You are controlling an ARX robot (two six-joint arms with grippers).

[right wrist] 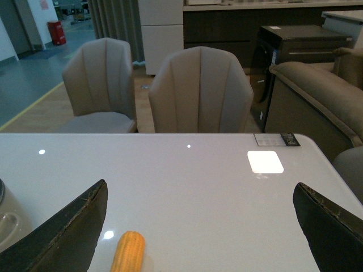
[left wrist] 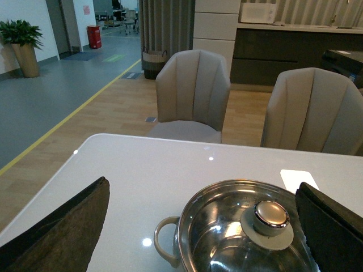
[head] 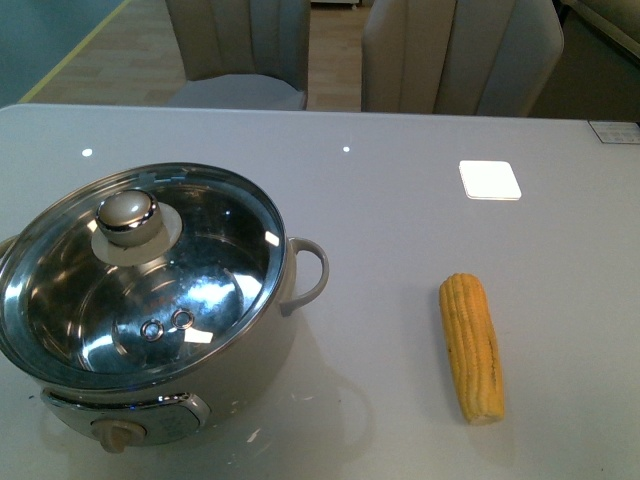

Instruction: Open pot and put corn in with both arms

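Lying near the pot [head: 268,358], corn [head: 472,348]; left gripper [left wrist: 202,184], right gripper [right wrist: 199,185] agape.

Left tool [left wrist: 202,184], right tool [right wrist: 199,184]: dark wedge fingers [right wrist: 62,232], scuffed edges.

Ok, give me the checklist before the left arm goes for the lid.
1. Lid seated on the pot: ok.
2. Lid knob clear, nothing on it: ok.
3. Left fingers open and empty, knob in view between them: ok.
4. Right fingers open and empty: ok.
5. Corn lying free on the table, apart from the pot: ok.
6. Gap between left fingers and knob: cannot tell.
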